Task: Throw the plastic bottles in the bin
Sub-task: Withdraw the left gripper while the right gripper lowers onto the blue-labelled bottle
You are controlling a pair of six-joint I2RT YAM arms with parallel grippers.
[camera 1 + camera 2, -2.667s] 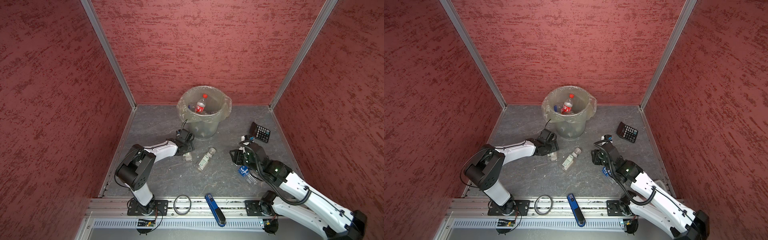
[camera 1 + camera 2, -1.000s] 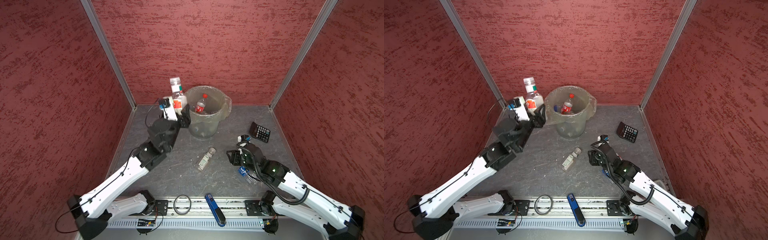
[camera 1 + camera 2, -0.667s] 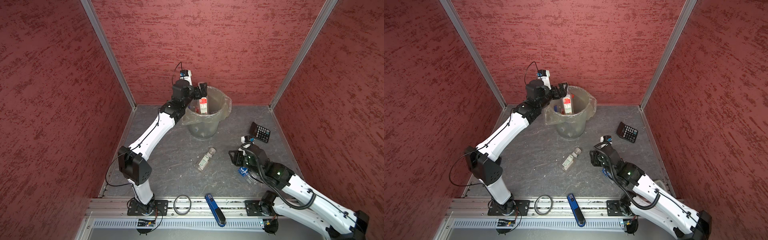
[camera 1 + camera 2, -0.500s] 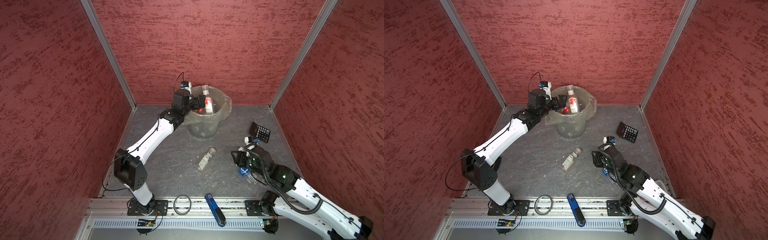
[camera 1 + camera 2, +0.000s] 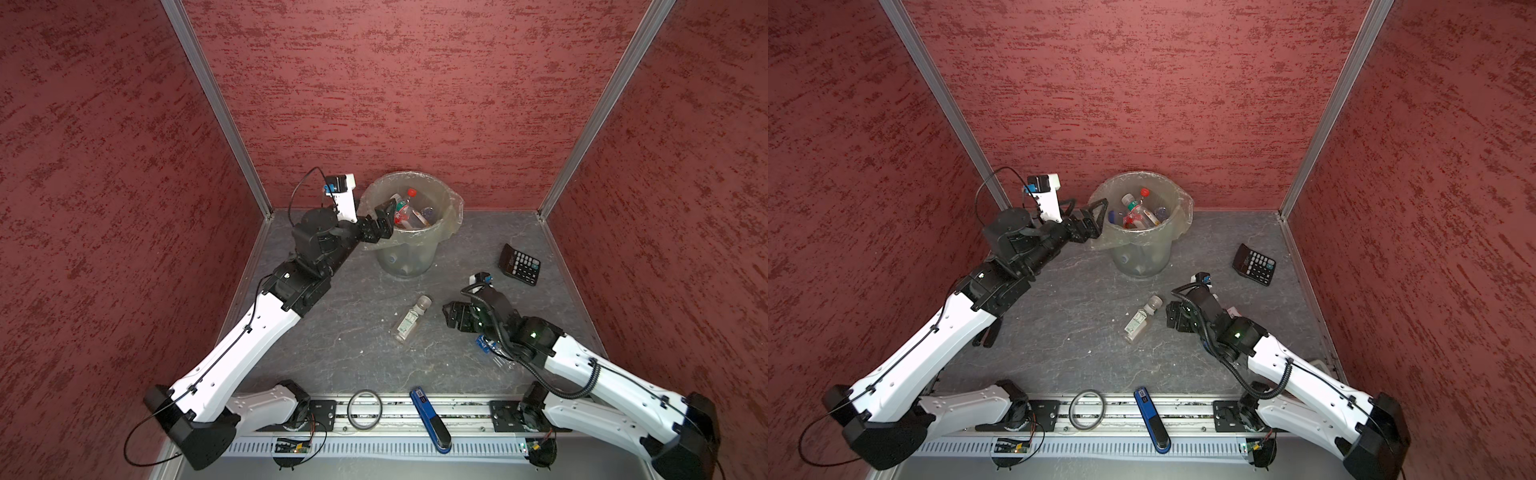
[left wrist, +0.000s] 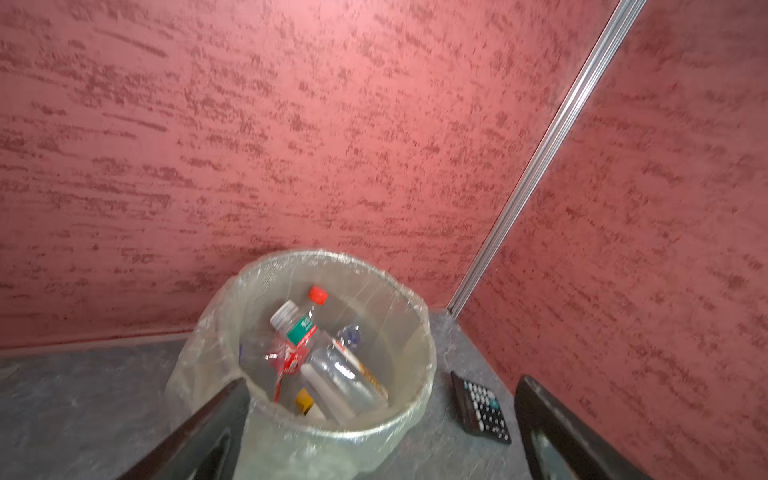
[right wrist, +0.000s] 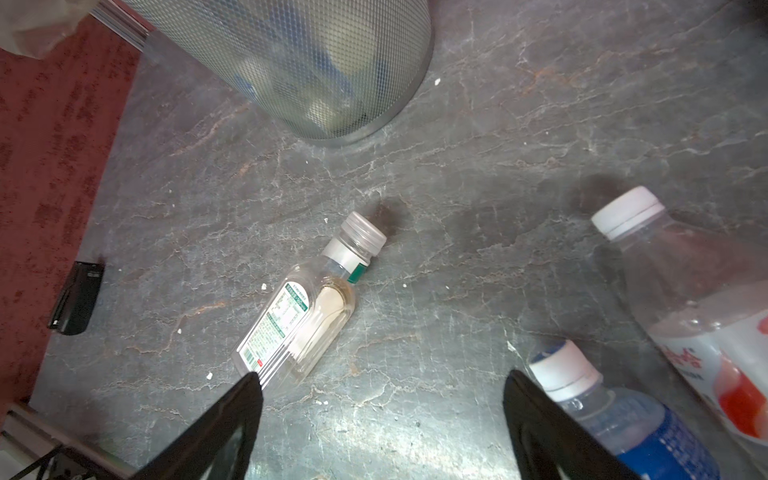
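The left tool (image 5: 383,221) gapes wide, empty, at the left rim of the bin (image 5: 405,259); several bottles (image 5: 405,210) lie inside; the right tool (image 7: 382,376) is spread wide over the surface (image 5: 353,332); a clear bottle (image 7: 307,307) lies left of it, a blue-labelled bottle (image 7: 631,424) and a red-labelled bottle (image 7: 698,316) beside it

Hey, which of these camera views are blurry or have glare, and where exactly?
Left wrist view: motion-smeared throughout, the bottles in the bin soft. Right wrist view: the green-label bottle fairly crisp, the red-label bottle close to the lens out of focus, glare on the floor. Both top views: sharp, evenly lit.
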